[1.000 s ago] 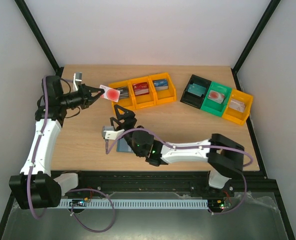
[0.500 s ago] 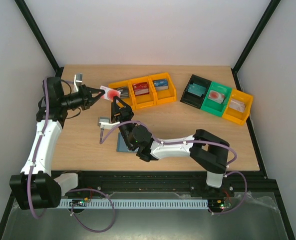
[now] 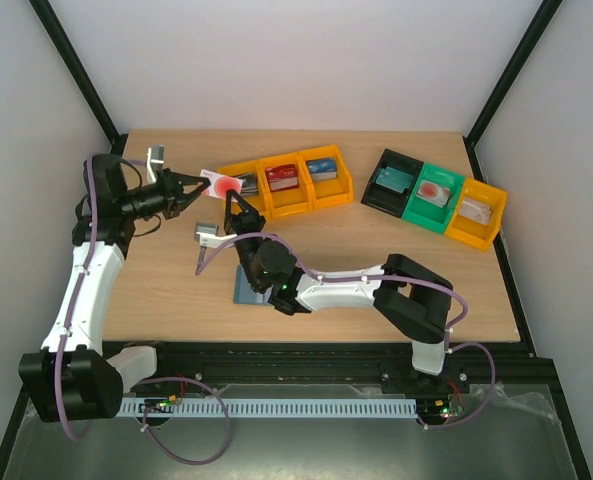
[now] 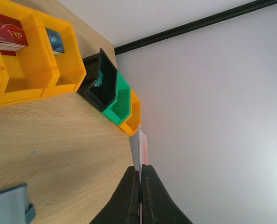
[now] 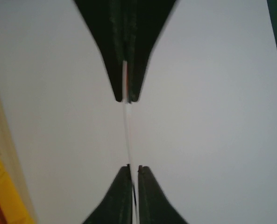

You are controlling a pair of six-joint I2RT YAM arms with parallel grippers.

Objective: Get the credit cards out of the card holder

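Your table [image 3: 176,270] carried a row of yellow bins [image 3: 288,207] across the upper middle of the top view. The card holder [image 3: 248,292] lay flat below them, near the centre of the frame, half under the right arm [image 3: 346,290] with nothing pinning it. Just left of the bins, the left gripper [image 3: 202,186] was clamped on one end of a red-and-white credit card [image 3: 221,185], held up off the table. The right gripper [image 3: 236,199] had its fingertips bracketing the card's free edge. In its wrist view a thin gap showed beside the card, so I cannot tell whether you had it pinched. That was the danger: if you let the left go before the right bit, the card would fall, likely onto the table or into the nearest bin. If you pulled with both clamped, the thin plastic could bend or slip askew. The right arm, sweeping low, might also shove the loose holder.
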